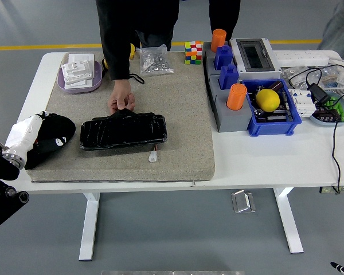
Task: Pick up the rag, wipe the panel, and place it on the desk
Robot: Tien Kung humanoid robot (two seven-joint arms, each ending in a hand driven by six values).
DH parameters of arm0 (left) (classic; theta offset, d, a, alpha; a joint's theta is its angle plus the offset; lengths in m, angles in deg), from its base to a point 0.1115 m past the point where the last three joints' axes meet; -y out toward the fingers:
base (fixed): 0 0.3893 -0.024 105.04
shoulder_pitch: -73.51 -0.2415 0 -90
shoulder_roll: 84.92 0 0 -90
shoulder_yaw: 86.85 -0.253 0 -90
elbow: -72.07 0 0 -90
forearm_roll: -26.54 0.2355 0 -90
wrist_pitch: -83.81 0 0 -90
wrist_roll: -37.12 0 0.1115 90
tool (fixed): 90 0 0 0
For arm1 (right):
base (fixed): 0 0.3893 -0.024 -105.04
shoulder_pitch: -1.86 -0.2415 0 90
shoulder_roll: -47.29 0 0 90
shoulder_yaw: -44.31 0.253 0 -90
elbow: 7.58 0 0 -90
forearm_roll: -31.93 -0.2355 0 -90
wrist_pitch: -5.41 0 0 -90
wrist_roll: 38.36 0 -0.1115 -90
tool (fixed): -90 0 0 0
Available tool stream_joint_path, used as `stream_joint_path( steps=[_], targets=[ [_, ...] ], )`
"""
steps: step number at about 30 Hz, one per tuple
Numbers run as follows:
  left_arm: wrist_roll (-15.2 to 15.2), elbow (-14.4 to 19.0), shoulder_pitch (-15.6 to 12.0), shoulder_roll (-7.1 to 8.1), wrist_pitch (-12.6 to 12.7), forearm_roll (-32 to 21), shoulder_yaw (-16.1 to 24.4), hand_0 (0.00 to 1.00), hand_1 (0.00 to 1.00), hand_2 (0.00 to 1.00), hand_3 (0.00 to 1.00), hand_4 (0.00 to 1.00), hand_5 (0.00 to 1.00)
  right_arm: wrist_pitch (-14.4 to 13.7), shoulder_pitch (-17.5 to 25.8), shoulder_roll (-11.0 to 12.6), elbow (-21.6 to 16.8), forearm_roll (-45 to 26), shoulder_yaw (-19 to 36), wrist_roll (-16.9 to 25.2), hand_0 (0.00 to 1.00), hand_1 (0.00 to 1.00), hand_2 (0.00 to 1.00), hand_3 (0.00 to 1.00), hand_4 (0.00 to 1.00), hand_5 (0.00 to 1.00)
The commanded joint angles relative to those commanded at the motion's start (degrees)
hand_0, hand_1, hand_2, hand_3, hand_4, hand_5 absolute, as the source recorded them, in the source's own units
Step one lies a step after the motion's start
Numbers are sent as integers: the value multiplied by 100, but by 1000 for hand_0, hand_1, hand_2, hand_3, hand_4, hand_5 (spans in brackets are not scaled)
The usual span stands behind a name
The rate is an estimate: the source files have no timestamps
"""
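On the white table [258, 154] there's a big grey felt mat [183, 114] covering the left half, probably so the panel doesn't get scratched. The black panel [123, 132] lies flat mid-mat, long axis running left to right. A person's hand [122, 102] presses on its far edge, pinning it, I'd guess so it can't slide during wiping. At the mat's left edge the robot's left hand [24, 134] sits against the dark rag [54, 136], which is bunched up there, just short of the panel. Can't tell whether its fingers are actually clamped on it.
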Motion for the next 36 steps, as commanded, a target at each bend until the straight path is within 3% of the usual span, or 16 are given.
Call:
stream_joint_path(
  steps=[4, 5, 10, 11, 22, 23, 28, 29, 36],
  targets=[
    [-106, -9, -4, -17, 93, -43, -17, 412, 409, 804, 687, 643, 280, 1, -4, -1, 3, 4, 11, -6, 770, 616, 710, 628, 998, 550],
    [-120, -3, -5, -17, 108, -45, -22, 352, 329, 666, 558, 500, 216, 0, -3, -1, 4, 10, 16, -7, 770, 617, 710, 628, 998, 550],
    [-258, -8, -2, -29, 222, -143, -36, 352, 329, 666, 558, 500, 216, -4, -9, -3, -1, 9, 26, -4, 770, 617, 710, 628, 998, 550],
    [-258, -4, -2, -29, 225, -131, -37, 325, 256, 612, 529, 389, 161, -6, -10, -3, -4, 15, 29, -4, 770, 618, 710, 629, 998, 551],
    [-172, -87, 10, -33, 262, 133, -71, 317, 218, 598, 522, 358, 134, -10, 0, -12, -7, 52, 106, 5, 770, 617, 710, 629, 998, 552],
    [-161, -85, 10, -31, 270, 185, -69, 312, 198, 589, 522, 312, 60, -9, 0, -12, -5, 48, 109, 5, 770, 617, 710, 629, 998, 553],
    [-101, -111, 27, -15, 297, 370, -68, 312, 198, 589, 522, 312, 60, -14, -5, -10, 0, 50, 129, 8, 770, 617, 710, 629, 998, 553],
    [-96, -117, 29, -12, 302, 388, -64, 263, 147, 575, 516, 264, 2, -15, -9, -11, -2, 51, 128, 9, 770, 617, 710, 630, 998, 552],
    [-121, -94, 34, 11, 289, 381, -24, 259, 148, 572, 511, 257, 2, -19, -10, -13, 2, 59, 154, 10, 770, 618, 711, 630, 998, 554]
  ],
)
